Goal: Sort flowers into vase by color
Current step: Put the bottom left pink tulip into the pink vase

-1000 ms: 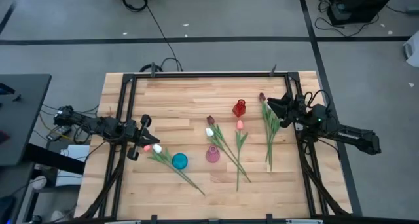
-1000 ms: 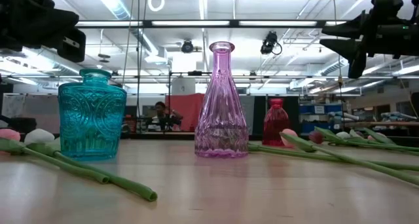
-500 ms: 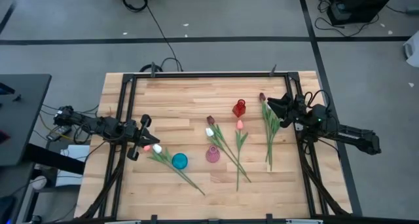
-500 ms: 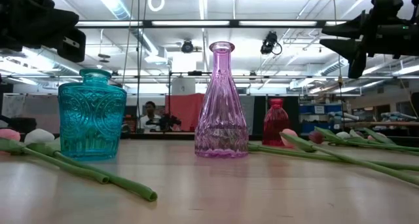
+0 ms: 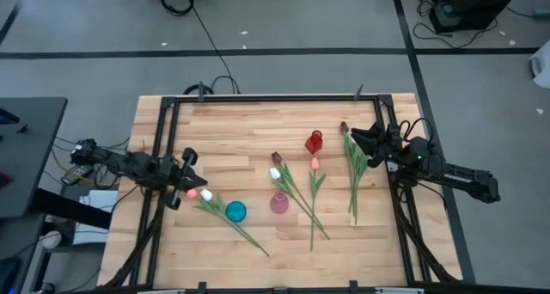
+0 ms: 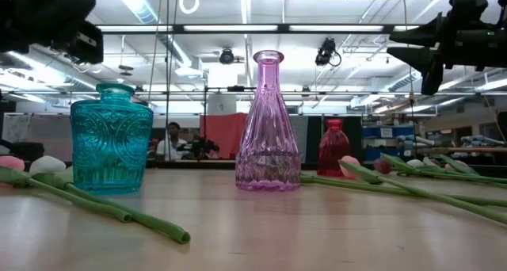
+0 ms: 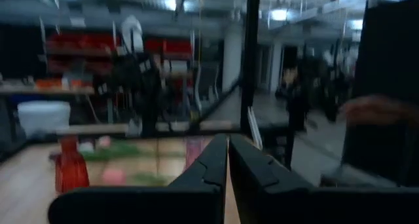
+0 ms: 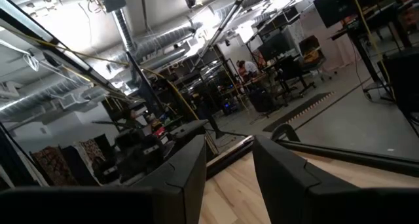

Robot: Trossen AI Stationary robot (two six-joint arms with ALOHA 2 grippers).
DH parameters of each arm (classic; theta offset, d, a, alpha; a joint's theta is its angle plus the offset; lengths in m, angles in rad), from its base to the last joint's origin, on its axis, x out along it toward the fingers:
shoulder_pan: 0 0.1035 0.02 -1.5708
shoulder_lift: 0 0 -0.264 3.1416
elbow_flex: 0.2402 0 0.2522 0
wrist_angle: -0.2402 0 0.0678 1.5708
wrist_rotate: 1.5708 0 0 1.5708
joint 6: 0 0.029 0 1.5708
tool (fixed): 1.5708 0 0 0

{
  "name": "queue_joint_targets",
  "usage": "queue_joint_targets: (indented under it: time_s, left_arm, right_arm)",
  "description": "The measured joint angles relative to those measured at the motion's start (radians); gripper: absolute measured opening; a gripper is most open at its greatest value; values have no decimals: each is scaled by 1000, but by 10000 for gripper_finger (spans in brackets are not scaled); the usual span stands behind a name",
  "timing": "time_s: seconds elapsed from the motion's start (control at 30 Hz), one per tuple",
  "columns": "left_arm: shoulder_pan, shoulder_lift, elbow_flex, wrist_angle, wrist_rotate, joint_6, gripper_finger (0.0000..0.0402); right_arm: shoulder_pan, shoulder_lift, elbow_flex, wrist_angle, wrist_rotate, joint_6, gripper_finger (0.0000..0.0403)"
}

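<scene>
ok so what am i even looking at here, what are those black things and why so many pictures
It is a robot with two dark arms at a wooden table, filmed by four cameras: one overhead, one at table height, one on each wrist. The left gripper sits at the left edge, shut, by a pink and a white flower. The right gripper is at the right edge, open. Neither holds anything. On the table stand a teal vase, a pink vase and a red vase, with loose tulips lying flat between them. The job is sorting flowers into vases by colour.
</scene>
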Motion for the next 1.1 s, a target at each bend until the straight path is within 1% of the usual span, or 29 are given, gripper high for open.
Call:
queue_joint_targets:
  time_s: [0.07, 0.17, 0.37, 0.43, 0.5, 0.6, 0.63, 0.7, 0.73, 0.8, 0.87, 0.93, 1.0, 1.1]
  left_arm:
    - [0, 0, 0, 59, -9, -6, 21]
    - [0, 0, 0, 105, -11, -20, 21]
    - [0, 0, 0, 129, -14, -27, 21]
    - [0, 0, 0, 136, -30, -20, 21]
    - [0, 0, 0, 168, -89, 0, 21]
    - [0, 4, 0, 208, -210, -35, 21]
    - [0, 13, 0, 216, -236, -56, 21]
    - [0, 42, 0, 231, -265, -89, 21]
    - [0, 65, 1, 244, -281, -109, 21]
    - [0, 122, 6, 261, -330, -136, 21]
    - [0, 191, 19, 282, -397, -141, 21]
    - [0, 262, 38, 298, -457, -131, 21]
    - [0, 338, 64, 301, -486, -160, 21]
    - [0, 466, 132, 275, -491, -239, 21]
  right_arm:
    - [0, 0, 0, 0, 0, 0, 138]
    - [0, 0, 0, 0, 0, 0, 138]
    - [0, 0, 0, 3, 0, 0, 138]
    - [0, 0, 0, 13, 1, -1, 138]
    - [0, 0, 0, 28, 12, -5, 138]
    - [0, 0, 0, 34, 39, 15, 138]
    - [0, 0, 0, 37, 33, 46, 138]
    - [0, 10, 1, 37, -11, 67, 138]
    - [0, 26, 13, 14, -40, 75, 138]
    - [1, 80, 67, -99, -85, 104, 134]
    - [12, 164, 135, -235, -92, 115, 129]
    - [25, 261, 194, -347, -76, 115, 126]
    - [35, 350, 250, -398, -54, 97, 124]
    - [40, 461, 313, -414, -46, 63, 124]
